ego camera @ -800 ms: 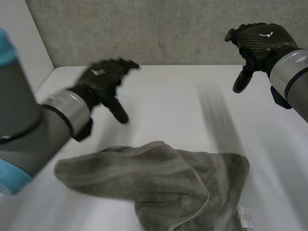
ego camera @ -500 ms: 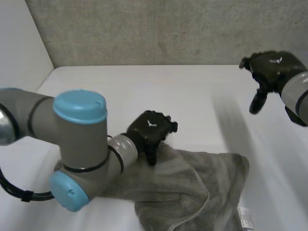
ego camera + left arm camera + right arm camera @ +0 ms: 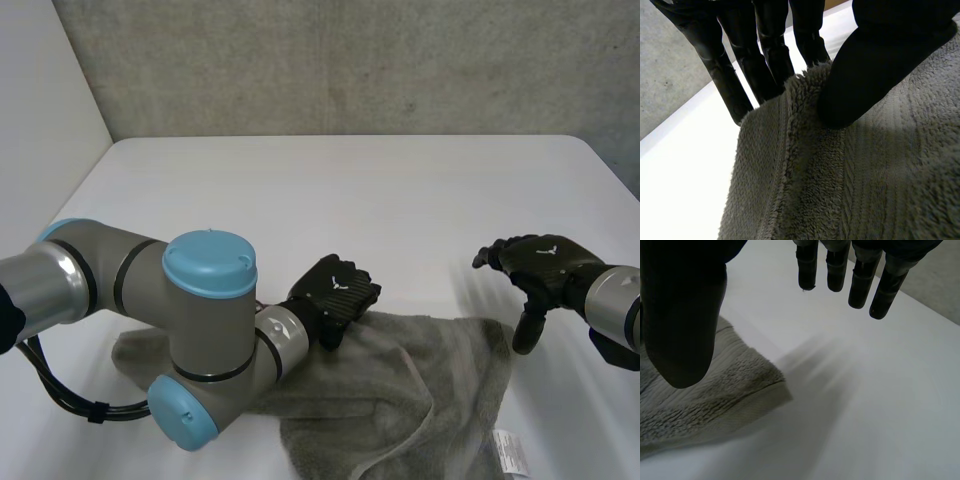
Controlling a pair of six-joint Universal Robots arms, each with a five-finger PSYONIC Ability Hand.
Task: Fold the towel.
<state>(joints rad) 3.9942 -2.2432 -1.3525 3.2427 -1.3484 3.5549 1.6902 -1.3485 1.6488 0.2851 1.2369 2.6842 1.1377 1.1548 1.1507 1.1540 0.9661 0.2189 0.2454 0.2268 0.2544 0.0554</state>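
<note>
Looking at the left hand [image 3: 335, 298] first: its fingers [image 3: 730, 85] stand straight down on the far side of the towel's [image 3: 840, 190] edge, with the tips at the counter [image 3: 350, 190]. The thumb [image 3: 875, 65] presses onto the cloth from the near side. The edge is bunched into a little ridge between them, so I'd call that a pinch on the towel. From the head camera that grip sits on the towel's far edge, left of its middle. The left arm [image 3: 200, 340] is folded low over the towel's left end, with its light-blue caps facing up and toward me.

Over on the other side, the right hand [image 3: 540, 265] has nothing in it. Its fingers are straight and spread wide from the thumb, hanging over bare counter. The thumb points down just beside the towel's far right corner, above the cloth as far as my wrist camera shows. I can't tell if it actually touches.

The towel itself is a grey, rumpled heap at the near side of the counter, stretching from under the left arm across to the right hand. One flap is doubled over near the middle. A small white label [image 3: 510, 452] sticks out at its near right corner. Behind the counter there's a grey concrete wall [image 3: 350, 60].
</note>
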